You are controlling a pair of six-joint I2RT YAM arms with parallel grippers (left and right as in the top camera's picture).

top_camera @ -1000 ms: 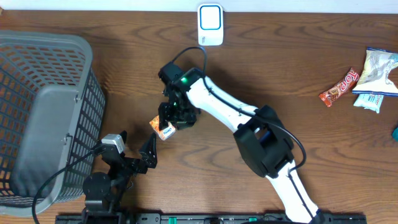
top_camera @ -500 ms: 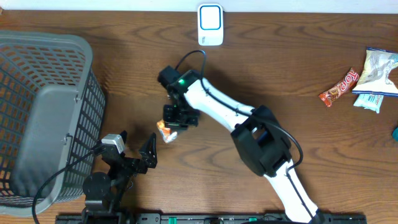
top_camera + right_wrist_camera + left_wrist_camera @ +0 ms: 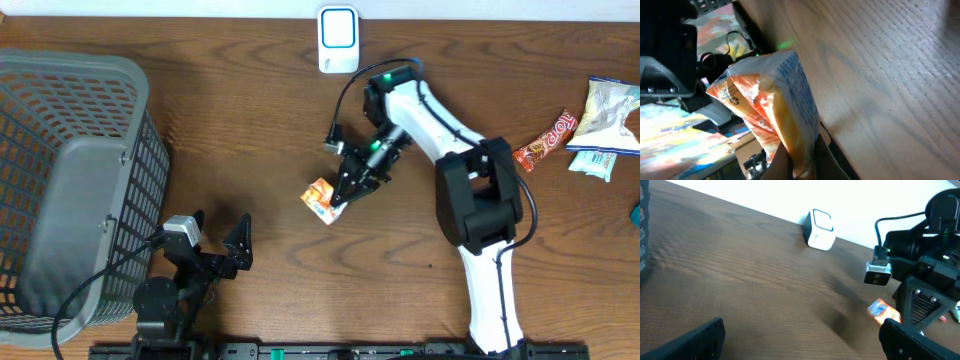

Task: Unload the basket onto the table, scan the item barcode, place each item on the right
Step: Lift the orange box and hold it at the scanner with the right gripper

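At the front edge of the surface (image 3: 200,110), toward its left corner, the left gripper (image 3: 220,225) is held above the surface and released. Its two fingers are spreading wide with nothing between them. Just beside it, along the left edge, a grey mesh basket (image 3: 140,150) is standing upright, reaching from near the front edge almost to the far edge.

Farther in, about midway between the front and far edges, the right gripper (image 3: 340,195) is pointing toward the front-left corner. It is clenching on one end of the orange snack packet (image 3: 319,200). The packet is sticking out from the fingertips at a tilt, with blue printing showing in the right wrist view. Whether its free end is touching the wood cannot be told. It is sitting well apart from the left gripper and the basket.

Near the right edge, a red candy bar (image 3: 547,140) and two pale packets (image 3: 610,110) are lying close together, well apart from the right gripper.

At the far edge, near its middle, the white scanner (image 3: 338,40) with a blue-outlined face is sitting on the wood. The orange snack packet is positioned between the scanner and the front edge, well apart from the scanner.
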